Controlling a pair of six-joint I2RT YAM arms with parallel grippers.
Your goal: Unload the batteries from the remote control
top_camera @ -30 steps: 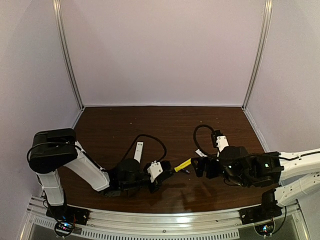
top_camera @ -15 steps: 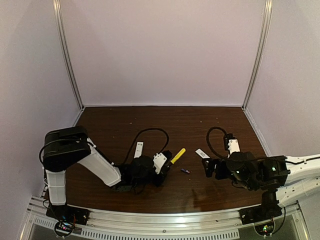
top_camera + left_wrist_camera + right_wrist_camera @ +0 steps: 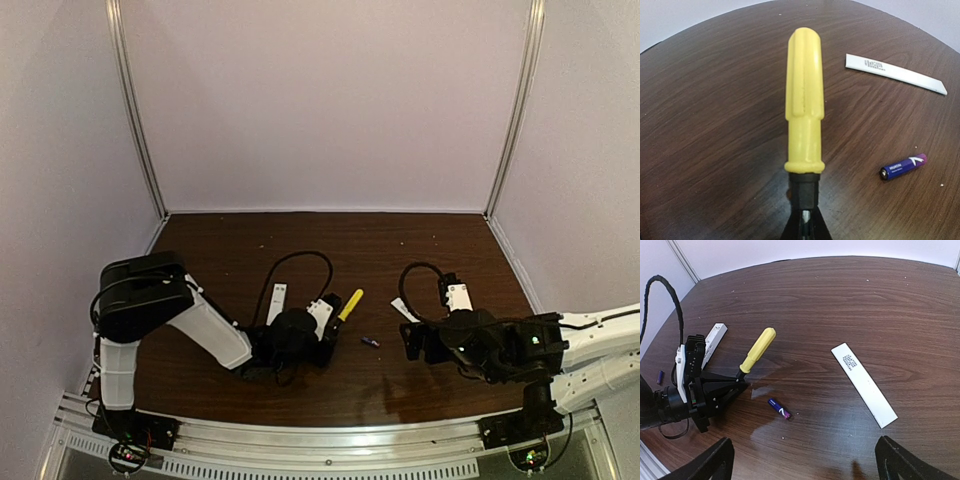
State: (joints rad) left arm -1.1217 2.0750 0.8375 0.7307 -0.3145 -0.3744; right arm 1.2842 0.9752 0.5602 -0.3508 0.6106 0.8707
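Your left gripper [image 3: 804, 222] pinched its jaws on the screwdriver [image 3: 805, 100] at the dark shank, with the ribbed yellow plastic handle jutting forward. Your right gripper [image 3: 411, 340] hung spread wide, holding nothing. One purple-blue battery [image 3: 902, 166] lay on the wood-grain table [image 3: 715, 125] near the handle, its lettering too small to read. A second battery [image 3: 660, 376] sat close by the left arm, barely visible. The boxy white remote control [image 3: 714, 339] lay half-hidden behind the left gripper.
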